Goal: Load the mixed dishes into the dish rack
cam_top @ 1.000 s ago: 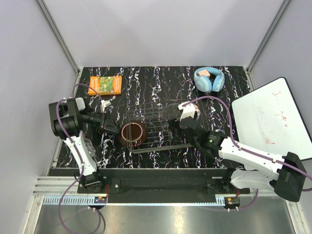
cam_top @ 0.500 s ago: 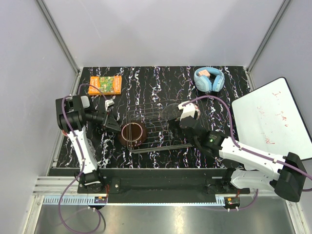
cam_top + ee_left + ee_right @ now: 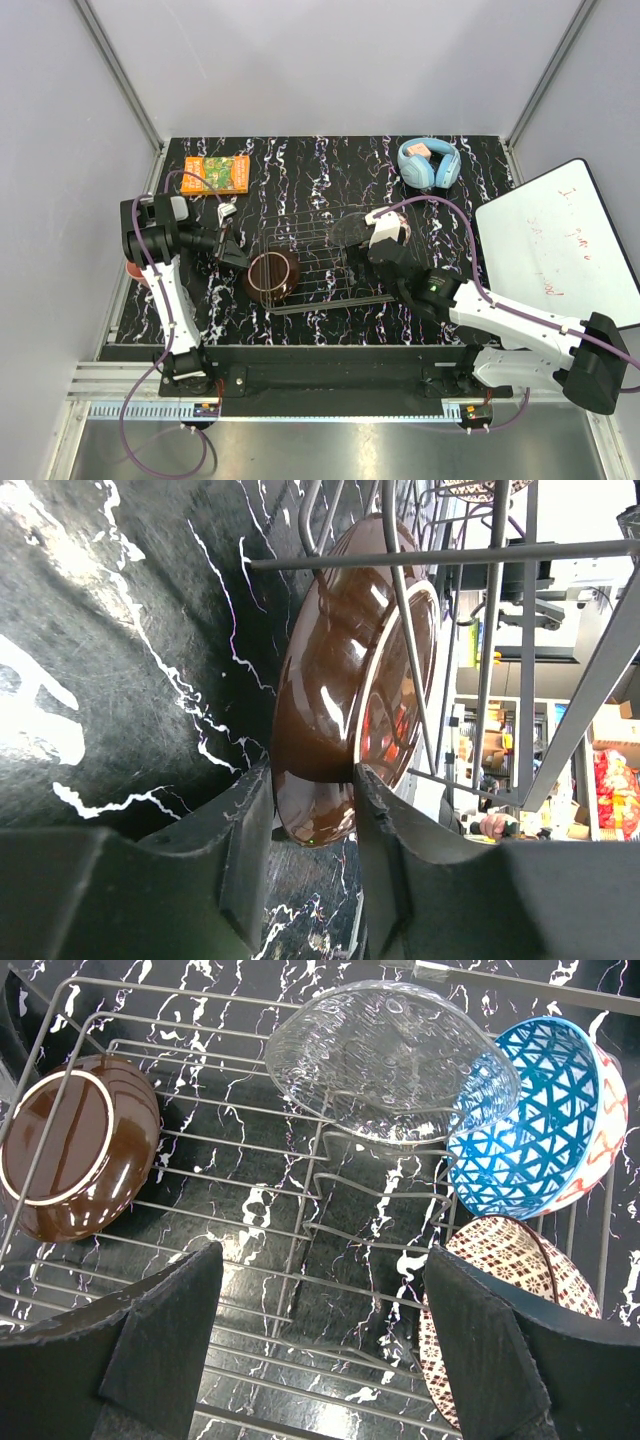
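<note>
The left gripper is closed down narrow on the lower rim of the plate, with both fingers apparently pressed against it. The plate lies almost flat, bottom up, in the near-left corner of the rack, among its wires. The right gripper hangs over the right half of the rack, spread wide and holding nothing.

The main risk, as I judge it, is at the letting go. If the plate's rim is not seated between two wires when the fingers part, the glossy plate could slide out over the rack's low side. A finger catching the rim or a wire on the way back could drag the plate, or the whole rack, across the bench.

Inside the rack there are four dishes:
- one plate
- one glass bowl
- one blue bowl
- one beige patterned bowl

Left of the rack, half hidden by the left arm, is one pinkish thing, probably the cup. I cannot make out a stemmed glass. Beyond the rack lie one book and one pair of headphones.
</note>
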`<action>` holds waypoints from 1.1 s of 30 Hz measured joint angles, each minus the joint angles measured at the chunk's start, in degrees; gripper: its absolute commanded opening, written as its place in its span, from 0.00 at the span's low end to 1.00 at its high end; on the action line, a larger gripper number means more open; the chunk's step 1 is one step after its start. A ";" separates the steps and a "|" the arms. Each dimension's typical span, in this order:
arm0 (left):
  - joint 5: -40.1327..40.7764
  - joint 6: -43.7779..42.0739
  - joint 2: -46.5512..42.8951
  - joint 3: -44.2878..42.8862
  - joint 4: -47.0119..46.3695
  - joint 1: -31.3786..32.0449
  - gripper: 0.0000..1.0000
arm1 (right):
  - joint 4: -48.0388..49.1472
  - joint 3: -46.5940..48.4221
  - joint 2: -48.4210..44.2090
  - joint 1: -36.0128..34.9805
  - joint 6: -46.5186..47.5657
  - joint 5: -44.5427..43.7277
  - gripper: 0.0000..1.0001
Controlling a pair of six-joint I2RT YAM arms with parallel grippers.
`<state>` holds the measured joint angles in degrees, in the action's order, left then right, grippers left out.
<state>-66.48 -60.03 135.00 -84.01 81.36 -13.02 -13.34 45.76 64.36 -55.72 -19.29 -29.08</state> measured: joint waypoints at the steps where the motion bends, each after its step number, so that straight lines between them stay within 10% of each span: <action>1: -0.15 -0.04 0.07 0.00 0.04 -0.02 0.34 | -0.07 0.00 0.00 0.00 0.00 0.00 0.89; 15: -0.72 -0.28 0.42 -0.17 0.22 -0.61 0.12 | -1.36 0.00 0.00 0.00 -0.02 -0.39 0.90; 33: 6.27 0.57 -8.90 0.46 -3.41 -7.56 0.14 | -1.53 0.00 0.02 0.00 -0.24 -0.35 0.90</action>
<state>-60.20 -59.46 126.10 -83.55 77.95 -20.58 -14.87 45.76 64.38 -55.72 -19.53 -29.43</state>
